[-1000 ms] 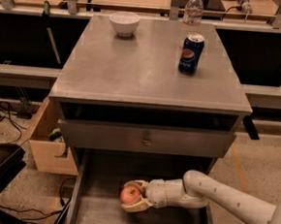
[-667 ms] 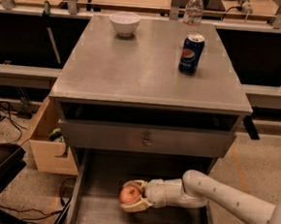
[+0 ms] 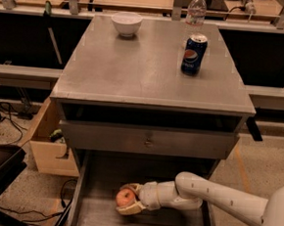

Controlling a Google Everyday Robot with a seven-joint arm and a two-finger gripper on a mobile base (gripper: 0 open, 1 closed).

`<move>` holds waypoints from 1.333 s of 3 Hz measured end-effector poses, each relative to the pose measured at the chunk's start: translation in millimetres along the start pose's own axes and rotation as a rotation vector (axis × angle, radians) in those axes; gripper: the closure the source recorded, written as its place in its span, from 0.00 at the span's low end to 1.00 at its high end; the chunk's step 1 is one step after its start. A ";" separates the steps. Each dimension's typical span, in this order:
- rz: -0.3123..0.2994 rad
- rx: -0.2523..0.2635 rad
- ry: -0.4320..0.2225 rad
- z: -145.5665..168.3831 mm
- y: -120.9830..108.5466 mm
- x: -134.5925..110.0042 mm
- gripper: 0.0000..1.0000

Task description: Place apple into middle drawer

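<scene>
- The gripper [image 3: 125, 199] is low inside the open drawer [image 3: 172, 224], clamped on the apple [image 3: 125, 197], one finger above and one below.
- The apple hangs just over the drawer floor, left of centre; it is round, and I cannot tell its stem end.
- Beyond, on top: can [image 3: 194, 54], bowl [image 3: 126, 23].
</scene>
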State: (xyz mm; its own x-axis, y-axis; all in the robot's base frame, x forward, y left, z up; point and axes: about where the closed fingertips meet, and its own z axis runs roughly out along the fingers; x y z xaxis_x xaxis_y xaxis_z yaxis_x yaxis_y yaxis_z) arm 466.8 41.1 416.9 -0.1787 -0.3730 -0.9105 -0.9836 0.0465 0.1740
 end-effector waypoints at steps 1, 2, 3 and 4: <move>0.000 0.001 0.000 0.0 -0.2 0.0 1.00; 0.000 -0.003 -0.001 1.6 0.8 -0.4 0.83; 0.000 -0.006 -0.002 3.3 1.7 -0.7 0.59; 0.000 -0.010 -0.003 4.9 2.6 -1.1 0.37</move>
State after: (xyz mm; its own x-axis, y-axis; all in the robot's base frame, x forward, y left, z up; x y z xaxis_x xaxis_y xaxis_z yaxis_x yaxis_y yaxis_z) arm 464.3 46.3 416.5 -0.1791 -0.3701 -0.9116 -0.9833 0.0376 0.1779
